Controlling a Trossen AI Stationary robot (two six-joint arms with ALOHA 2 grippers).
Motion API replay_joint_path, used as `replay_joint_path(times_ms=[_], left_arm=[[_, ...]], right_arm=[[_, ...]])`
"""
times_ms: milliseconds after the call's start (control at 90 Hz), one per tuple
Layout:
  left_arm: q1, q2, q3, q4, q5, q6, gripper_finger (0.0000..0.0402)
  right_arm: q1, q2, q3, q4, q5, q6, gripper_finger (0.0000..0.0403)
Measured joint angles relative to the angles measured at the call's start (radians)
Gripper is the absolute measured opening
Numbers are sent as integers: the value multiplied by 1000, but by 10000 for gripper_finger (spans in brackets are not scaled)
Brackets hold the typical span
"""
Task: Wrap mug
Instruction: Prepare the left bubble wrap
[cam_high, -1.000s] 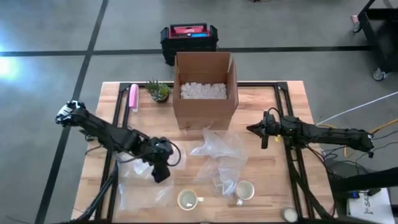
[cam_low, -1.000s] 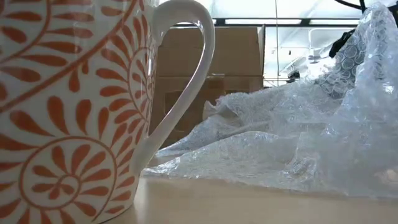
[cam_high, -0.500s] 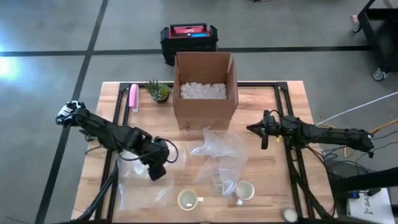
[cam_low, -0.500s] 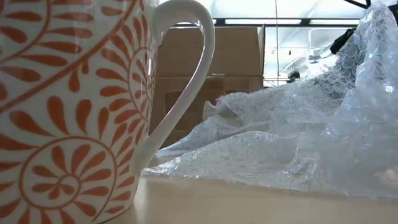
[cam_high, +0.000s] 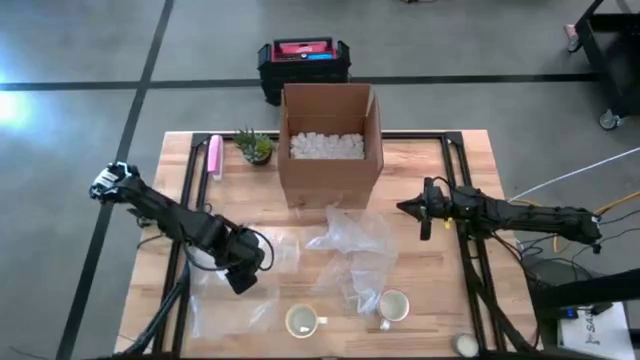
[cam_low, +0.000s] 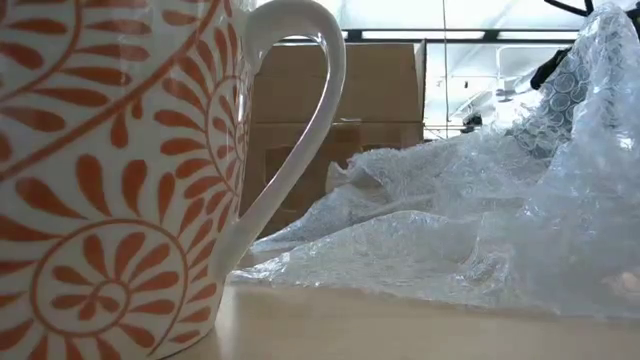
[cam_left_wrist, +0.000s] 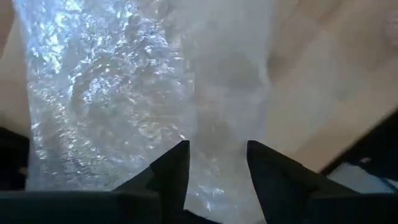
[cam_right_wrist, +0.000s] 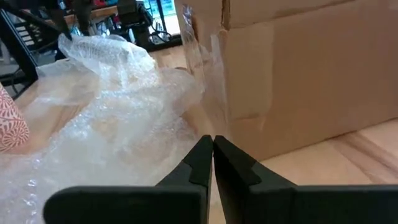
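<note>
Claw (cam_high: 243, 281) of the left arm, fingers parted, hovers low over a flat bubble wrap sheet (cam_high: 228, 293) near the tabletop's (cam_high: 440, 300) front left corner; the right claw (cam_high: 424, 222), clenched empty, waits toward the right edge. Two mugs (cam_high: 301, 321) stand by the front edge beside crumpled wrap (cam_high: 352, 255). Ceramic is probably rigid, slick, breakable: grip the handle; the wrap is light and floppy, best pinched at an edge

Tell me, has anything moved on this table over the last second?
The left gripper has drifted toward the table's front-left over the flat bubble wrap sheet, its fingers open and gripping nothing. The right gripper waits shut beside the box, as before. Both mugs and the crumpled wrap have not shifted.
</note>
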Motion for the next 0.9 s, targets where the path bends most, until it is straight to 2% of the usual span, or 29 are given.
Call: replay_joint_path(times_ms=[122, 256, 300, 400, 589, 744, 900], left_arm=[[0, 0, -46, 100, -2, 26, 111], [0, 0, -56, 135, -3, 41, 26], [0, 0, -52, 128, -21, 44, 12], [0, 0, -13, 114, -112, 58, 8], [7, 0, 133, 51, -356, 122, 1], [15, -1, 231, -26, -554, 135, 0], [21, -1, 270, -62, -745, 119, 0]], right_arm=[[0, 0, 0, 0, 0, 13, 0], [0, 0, 0, 27, -6, 3, 0], [3, 0, 1, 56, -29, 0, 0], [18, 7, 33, 73, -95, -37, 0], [64, 70, 140, 77, -100, -122, 0], [100, 226, 248, 80, -82, -191, 0], [135, 459, 361, 80, -81, -234, 0]])
